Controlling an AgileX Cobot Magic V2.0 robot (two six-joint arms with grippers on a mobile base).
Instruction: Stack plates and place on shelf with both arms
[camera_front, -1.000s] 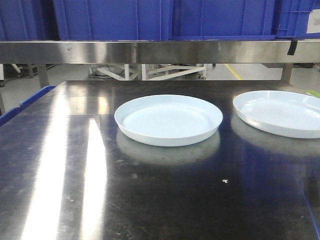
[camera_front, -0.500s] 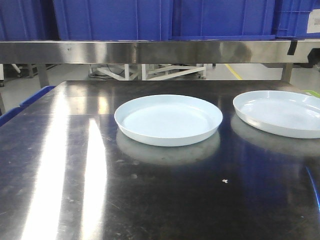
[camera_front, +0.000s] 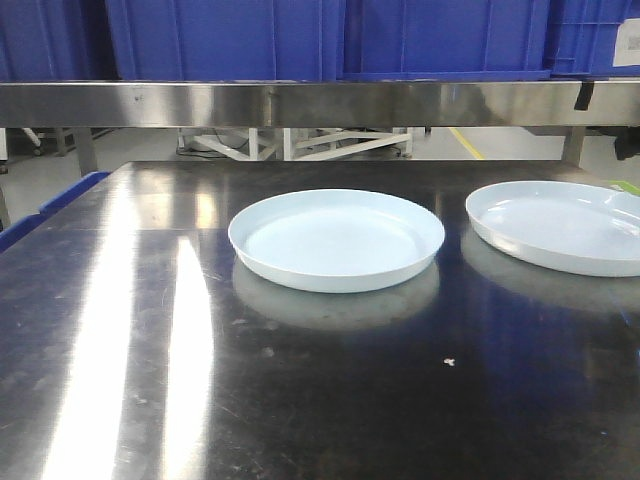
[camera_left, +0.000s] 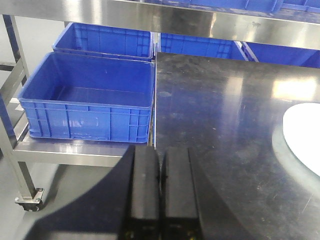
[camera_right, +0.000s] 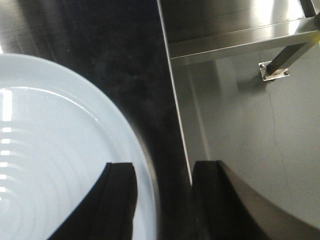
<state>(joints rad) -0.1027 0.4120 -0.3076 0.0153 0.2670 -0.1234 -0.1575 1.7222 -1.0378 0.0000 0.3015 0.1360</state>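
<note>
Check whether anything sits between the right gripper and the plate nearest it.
Nothing visible does. The right gripper is open and frames the rim of that plate in the wrist view, with one finger over the plate and the other past its edge.

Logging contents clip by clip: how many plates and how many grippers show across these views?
Plates: 2, the centre plate and the right plate
Grippers: 2, the left gripper with jaws together and the right gripper with jaws apart
Total: 4
</note>
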